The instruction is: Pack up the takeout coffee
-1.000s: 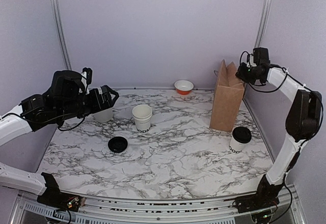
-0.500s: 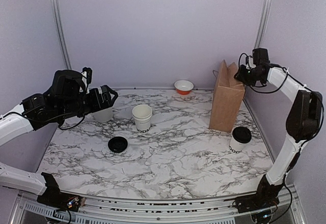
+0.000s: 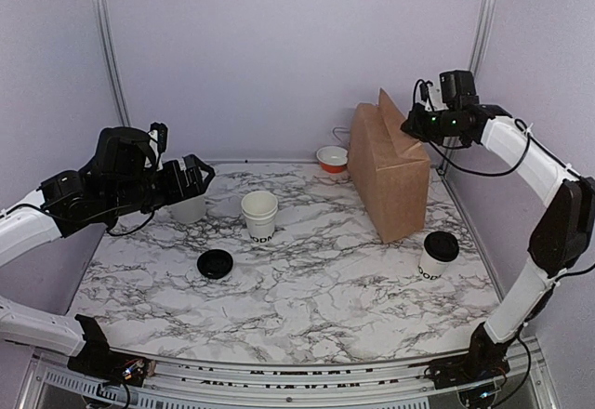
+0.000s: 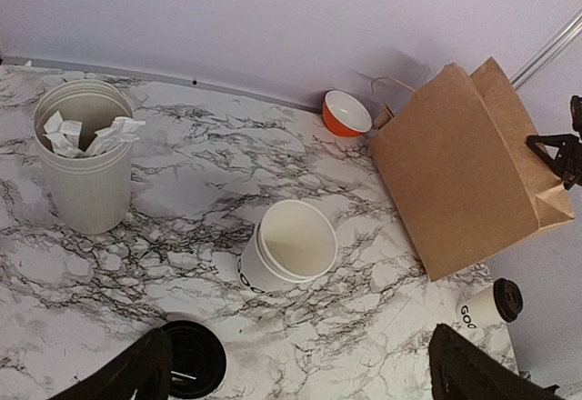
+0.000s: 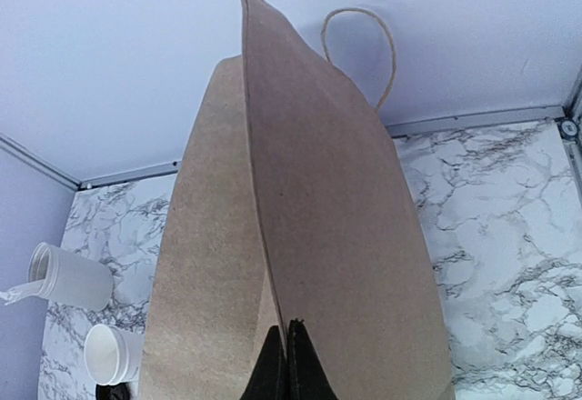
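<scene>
The takeout coffee (image 3: 437,256), a small white cup with dark lettering and a black lid on it, stands at the right of the table; it also shows in the left wrist view (image 4: 491,305). A brown paper bag (image 3: 389,172) stands tilted behind it. My right gripper (image 3: 416,125) is shut on the bag's top edge, and the right wrist view shows the closed gripper (image 5: 288,364) pinching the bag (image 5: 300,236). My left gripper (image 3: 192,181) is open and empty, held above the table's left side, with both fingers wide apart in the left wrist view (image 4: 300,373).
A loose black lid (image 3: 215,263) lies at the left front. A stack of nested white cups (image 3: 259,216) stands mid-table. A white holder with packets (image 3: 189,208) stands at the back left. An orange bowl (image 3: 333,158) sits by the back wall, close to the bag.
My right gripper has moved left with the bag's top edge in it. The bag has swung round and leaned left towards the bowl. The left arm has barely moved.
</scene>
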`<action>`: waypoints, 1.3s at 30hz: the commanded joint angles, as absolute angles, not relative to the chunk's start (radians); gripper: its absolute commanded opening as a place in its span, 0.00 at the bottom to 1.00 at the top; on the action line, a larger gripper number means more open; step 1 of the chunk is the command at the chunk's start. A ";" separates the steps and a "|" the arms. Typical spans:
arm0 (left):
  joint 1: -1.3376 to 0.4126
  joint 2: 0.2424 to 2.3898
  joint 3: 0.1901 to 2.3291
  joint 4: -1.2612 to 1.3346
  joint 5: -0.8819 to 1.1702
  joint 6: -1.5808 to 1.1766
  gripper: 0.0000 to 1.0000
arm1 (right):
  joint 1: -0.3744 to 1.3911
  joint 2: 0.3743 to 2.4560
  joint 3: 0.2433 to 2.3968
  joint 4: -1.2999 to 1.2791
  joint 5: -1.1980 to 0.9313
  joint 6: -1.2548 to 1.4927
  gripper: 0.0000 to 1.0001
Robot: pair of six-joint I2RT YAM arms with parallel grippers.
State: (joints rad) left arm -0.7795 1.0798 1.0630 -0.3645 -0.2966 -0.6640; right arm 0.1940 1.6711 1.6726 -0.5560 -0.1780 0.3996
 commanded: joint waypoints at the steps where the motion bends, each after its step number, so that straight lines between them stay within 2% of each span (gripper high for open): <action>1: -0.770 1.074 1.067 -0.353 -0.296 -0.651 0.99 | 0.255 1.606 1.719 -0.531 -0.159 0.394 0.00; 12: -0.766 1.070 1.066 -0.353 -0.292 -0.667 0.99 | 0.320 1.583 1.719 -0.566 -0.137 0.349 0.00; 26: -0.759 1.119 1.096 -0.352 -0.255 -0.665 0.99 | 0.569 1.618 1.814 -0.739 0.030 0.142 0.00; 35: -0.752 1.197 1.141 -0.351 -0.158 -0.654 0.99 | 0.581 1.569 1.803 -0.713 0.034 0.154 0.00; 39: -0.749 1.227 1.176 -0.349 -0.118 -0.659 0.99 | 0.592 1.516 1.709 -0.624 0.017 0.149 0.00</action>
State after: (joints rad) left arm -0.7582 1.2045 1.1198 -0.3637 -0.1764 -0.6659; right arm 0.5808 1.5997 1.7561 -0.7181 0.0139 0.1623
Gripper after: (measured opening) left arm 0.992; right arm 0.005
